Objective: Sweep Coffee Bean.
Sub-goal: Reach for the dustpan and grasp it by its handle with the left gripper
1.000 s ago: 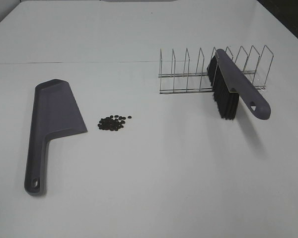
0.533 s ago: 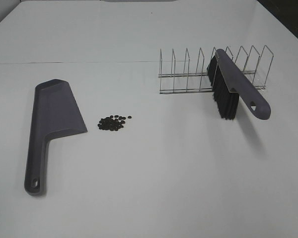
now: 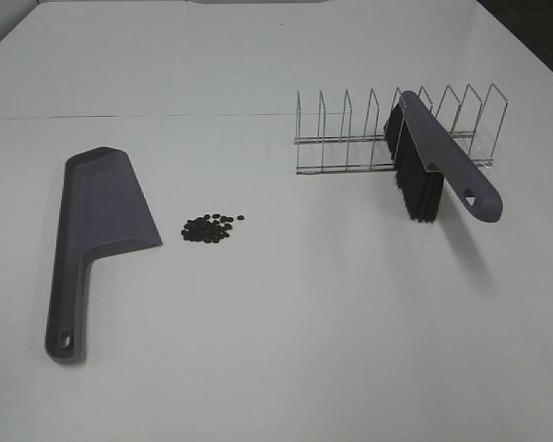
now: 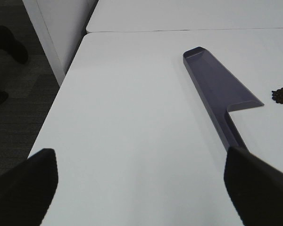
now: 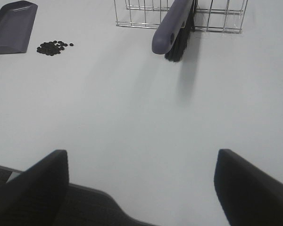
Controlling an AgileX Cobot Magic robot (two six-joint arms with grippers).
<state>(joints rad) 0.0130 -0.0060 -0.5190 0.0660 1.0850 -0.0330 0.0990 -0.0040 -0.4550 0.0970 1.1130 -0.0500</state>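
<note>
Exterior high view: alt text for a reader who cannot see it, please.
A pile of coffee beans lies on a white table, just right of a flat grey-purple dustpan. A matching brush leans in a wire rack at right.

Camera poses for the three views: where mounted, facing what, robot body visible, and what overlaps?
Exterior high: mounted high, looking down at the table, dustpan, coffee beans, and brush leaning in the wire rack; no robot shows.
Left wrist: low over the table's left side, facing the dustpan; left end effector open at the frame's corners.
Right wrist: low at the near edge, facing brush and wire rack; right end effector open.
All three share dustpan and coffee beans.
</note>
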